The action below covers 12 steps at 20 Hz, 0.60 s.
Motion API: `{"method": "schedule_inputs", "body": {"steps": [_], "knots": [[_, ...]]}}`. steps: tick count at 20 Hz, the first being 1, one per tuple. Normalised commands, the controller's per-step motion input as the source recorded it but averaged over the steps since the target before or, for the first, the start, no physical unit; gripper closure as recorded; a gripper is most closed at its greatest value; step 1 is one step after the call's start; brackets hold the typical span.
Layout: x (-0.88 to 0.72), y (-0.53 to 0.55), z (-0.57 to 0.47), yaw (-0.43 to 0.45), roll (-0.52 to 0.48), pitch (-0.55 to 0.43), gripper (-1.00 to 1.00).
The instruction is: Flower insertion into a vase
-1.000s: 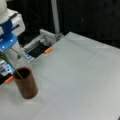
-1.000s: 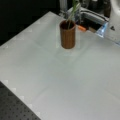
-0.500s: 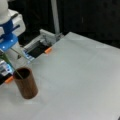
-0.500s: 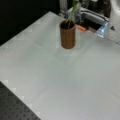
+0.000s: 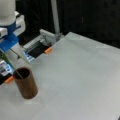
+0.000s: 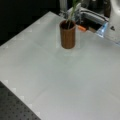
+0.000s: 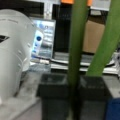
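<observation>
The vase point(image 5: 26, 84) is a dark reddish-brown cylinder standing upright on the white table point(image 5: 82, 75), at a front view's lower left. It also shows near the far edge in a front view point(image 6: 67, 35). A green flower stem point(image 5: 12, 65) slants from my gripper point(image 5: 7, 48) down into the vase's mouth. The stem point(image 6: 70, 15) rises out of the vase to the top edge. In the wrist view my gripper point(image 7: 73, 86) is shut on the stem point(image 7: 76, 50), which is pinched between two dark fingers point(image 7: 53, 86). A second green stalk point(image 7: 107, 42) runs beside it.
A metal frame point(image 5: 41, 41) with orange tabs point(image 5: 48, 50) and a dark opening lies along the table's back edge, close behind the vase. A grey post point(image 5: 55, 17) stands there. The white robot base point(image 6: 115, 22) is at the right. A dark perforated board point(image 6: 15, 107) borders the table.
</observation>
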Motion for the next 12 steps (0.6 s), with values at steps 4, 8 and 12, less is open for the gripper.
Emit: {"method": "schedule_inputs", "body": {"steps": [4,8,12], "knots": [[0.25,-0.18,0.08,-0.1,-0.154,0.493,1.0],[0.19,-0.2,0.06,-0.135,-0.121,0.402,1.0],[0.13,-0.23,0.09,-0.168,-0.095,0.331,1.0]]}}
